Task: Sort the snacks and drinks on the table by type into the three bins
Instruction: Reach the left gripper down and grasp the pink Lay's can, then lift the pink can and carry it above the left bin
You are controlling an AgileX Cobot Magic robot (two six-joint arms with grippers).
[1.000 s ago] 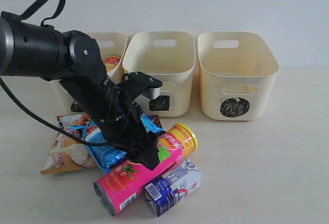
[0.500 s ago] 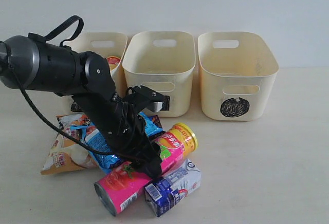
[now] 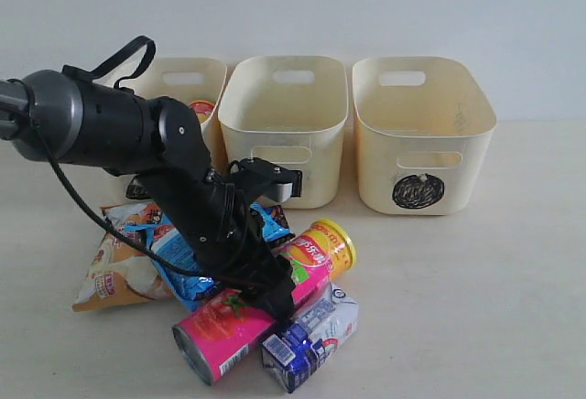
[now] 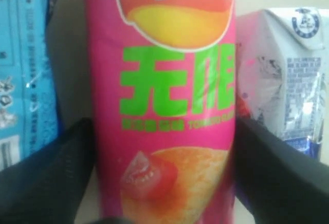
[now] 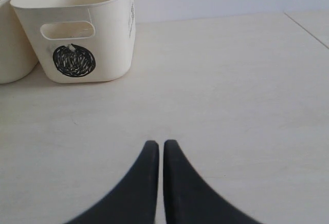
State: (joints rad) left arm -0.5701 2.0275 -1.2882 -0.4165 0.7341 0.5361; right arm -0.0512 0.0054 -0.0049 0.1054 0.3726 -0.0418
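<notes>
A pink chip tube (image 3: 224, 318) (image 4: 162, 95) lies on the table (image 3: 476, 307), its yellow end toward the bins. My left gripper (image 3: 275, 294) (image 4: 163, 152) is down over it, open, with one black finger close along each side of the tube. A blue-and-white carton (image 3: 307, 330) (image 4: 288, 80) lies against the tube. A blue crinkly packet (image 3: 183, 266) (image 4: 23, 64) and an orange-and-white packet (image 3: 114, 275) lie to the left. My right gripper (image 5: 161, 143) is shut and empty above bare table.
Three cream bins stand in a row at the back: left (image 3: 206, 70), middle (image 3: 293, 106), and right (image 3: 421, 111) (image 5: 77, 23) marked with a circle. A yellow tube top (image 3: 201, 108) shows inside the left bin.
My left arm has come down and forward, so the fingers now straddle the pink tube. The tube and the carton have shifted slightly. The right gripper has not moved.
</notes>
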